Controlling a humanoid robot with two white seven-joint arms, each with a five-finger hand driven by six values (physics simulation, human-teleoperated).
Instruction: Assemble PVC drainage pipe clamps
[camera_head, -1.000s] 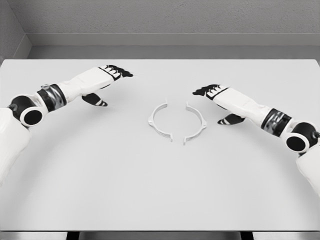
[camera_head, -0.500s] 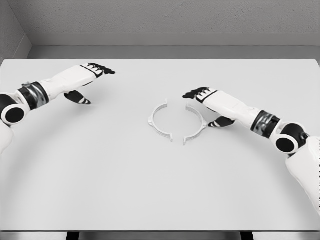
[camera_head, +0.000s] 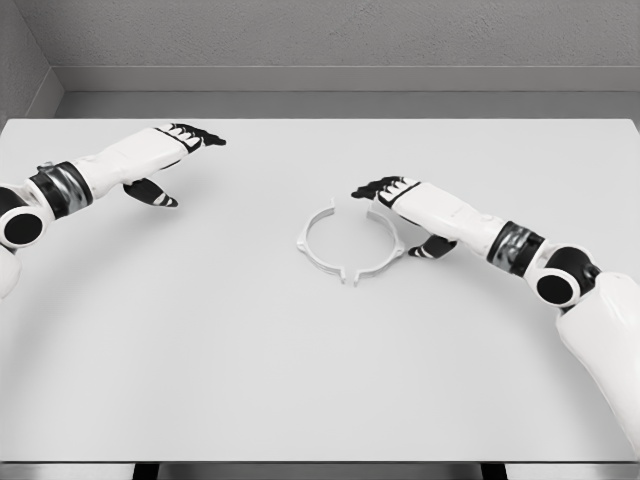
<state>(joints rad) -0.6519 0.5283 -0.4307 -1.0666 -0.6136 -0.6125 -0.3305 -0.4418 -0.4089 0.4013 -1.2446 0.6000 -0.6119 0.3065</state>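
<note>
White plastic half-ring on the left (camera_head: 316, 243) and its matching white half-ring on the right (camera_head: 385, 252) lie mid-table, lower ears meeting, a gap at the top. The right hand (camera_head: 392, 192), fingers relaxed and holding nothing, seems to press the right half sideways, likely to close that gap. The left hand (camera_head: 178, 150), open and empty, hovers well apart over the white table (camera_head: 300, 380).
</note>
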